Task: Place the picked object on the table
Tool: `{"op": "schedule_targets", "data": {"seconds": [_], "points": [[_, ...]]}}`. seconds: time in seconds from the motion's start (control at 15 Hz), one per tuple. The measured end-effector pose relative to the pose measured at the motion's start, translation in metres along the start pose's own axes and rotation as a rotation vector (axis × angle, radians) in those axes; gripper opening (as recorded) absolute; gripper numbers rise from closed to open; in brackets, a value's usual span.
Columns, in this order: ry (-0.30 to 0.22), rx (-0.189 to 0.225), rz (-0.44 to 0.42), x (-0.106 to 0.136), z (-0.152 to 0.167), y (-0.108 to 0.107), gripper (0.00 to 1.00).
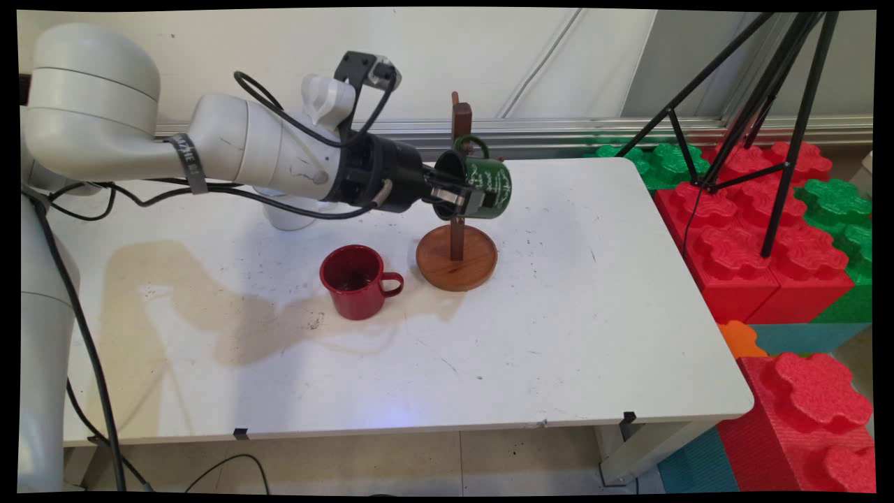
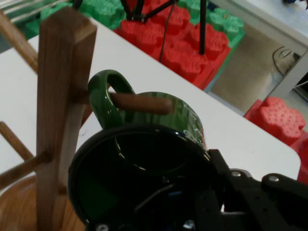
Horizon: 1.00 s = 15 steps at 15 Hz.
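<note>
A: What have the fingers got?

B: The gripper (image 1: 457, 198), at centre frame just above the middle, is closed on the rim of a green mug (image 1: 489, 187). In the hand view one finger (image 2: 250, 199) lies outside the mug's wall at lower right; the other seems to be inside the mouth, though it is dark there.

A: And how does the mug sit?

B: On its side, mouth toward the arm. Its handle (image 2: 107, 94) is looped over a peg (image 2: 142, 103) of the wooden mug tree (image 1: 459, 202), so the peg passes through the loop.

A: The tree itself?

B: An upright post (image 2: 60, 110) on a round wooden base (image 1: 457, 262), standing on the white table (image 1: 559, 335) just below the mug.

A: Anything else close by?

B: A red mug (image 1: 355, 281) stands upright left of the base, near it but apart, handle toward the base. Red and green foam blocks (image 1: 768, 230) and a black tripod (image 1: 775, 105) fill the right of the frame.
</note>
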Motion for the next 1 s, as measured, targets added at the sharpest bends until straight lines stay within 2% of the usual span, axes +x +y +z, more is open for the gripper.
{"op": "schedule_targets", "data": {"seconds": [0.73,1.0], "points": [[0.053,-0.093,0.061,0.006,-0.021,0.023,0.0],[0.054,-0.135,0.109,0.003,-0.03,0.033,0.0]]}}
